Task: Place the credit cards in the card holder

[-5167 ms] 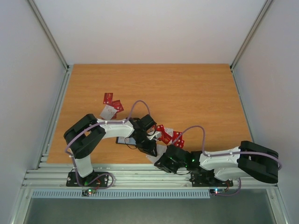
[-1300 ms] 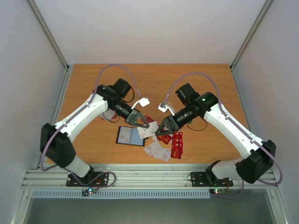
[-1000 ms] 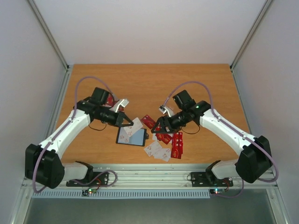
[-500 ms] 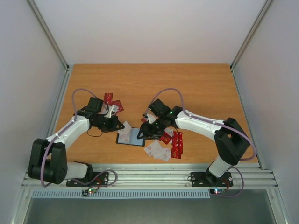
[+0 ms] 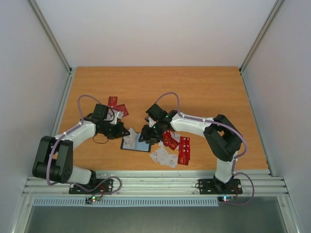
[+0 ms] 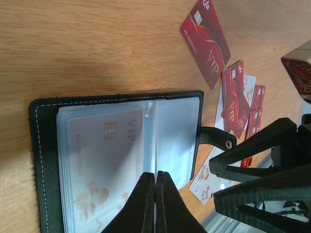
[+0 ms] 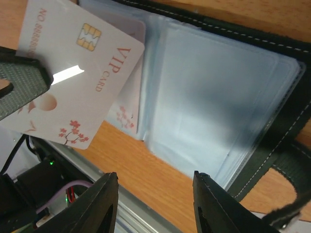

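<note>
The card holder (image 5: 141, 146) lies open on the table, its black rim (image 6: 43, 145) round clear pockets (image 7: 233, 97); one pale card sits in a pocket (image 6: 102, 160). My left gripper (image 5: 127, 132) is shut on a white credit card (image 7: 82, 73), held tilted over the holder's left half; in the left wrist view its fingertips (image 6: 156, 175) are pressed together. My right gripper (image 5: 146, 137) hovers open over the holder's near edge, nothing between its fingers (image 7: 154, 194). It also shows in the left wrist view, right gripper (image 6: 214, 184).
Loose red cards (image 5: 183, 150) and white cards (image 5: 163, 156) lie right of the holder, more red cards (image 5: 116, 104) behind the left arm. A red card (image 6: 206, 41) lies past the holder. The table's front rail (image 7: 146, 218) is close below.
The right arm swung left from the red cards to the holder, its jaws widening. The left gripper drew back left with the white card, over to the holder's left side.
</note>
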Tool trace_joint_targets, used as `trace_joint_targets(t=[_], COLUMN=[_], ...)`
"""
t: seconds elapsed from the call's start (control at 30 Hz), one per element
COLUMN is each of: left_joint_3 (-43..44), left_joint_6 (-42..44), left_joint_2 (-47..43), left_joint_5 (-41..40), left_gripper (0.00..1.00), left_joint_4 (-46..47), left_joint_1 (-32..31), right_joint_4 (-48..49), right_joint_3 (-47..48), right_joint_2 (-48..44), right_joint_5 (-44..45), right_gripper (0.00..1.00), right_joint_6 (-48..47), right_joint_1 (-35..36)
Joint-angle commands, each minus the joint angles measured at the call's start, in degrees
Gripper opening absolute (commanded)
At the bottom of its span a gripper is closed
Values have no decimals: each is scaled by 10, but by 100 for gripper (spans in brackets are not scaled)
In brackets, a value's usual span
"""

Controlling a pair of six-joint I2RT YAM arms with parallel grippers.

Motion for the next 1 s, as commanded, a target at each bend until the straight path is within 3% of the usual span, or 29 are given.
trace_joint_targets(t=[0.0,0.97], left_joint_3=[-13,-69], left_joint_6=[-5,-43], left_joint_2=[13,27], left_joint_5=[10,34], left_gripper=[0,0], left_joint_4=[56,163], left_joint_1=[4,-2], right_joint_4=[7,25], right_joint_3=[12,-67], right_joint_2=[16,56], right_joint_5=[20,25], right_gripper=[43,39], right_joint_6=[20,17], right_joint_1=[-3,-31])
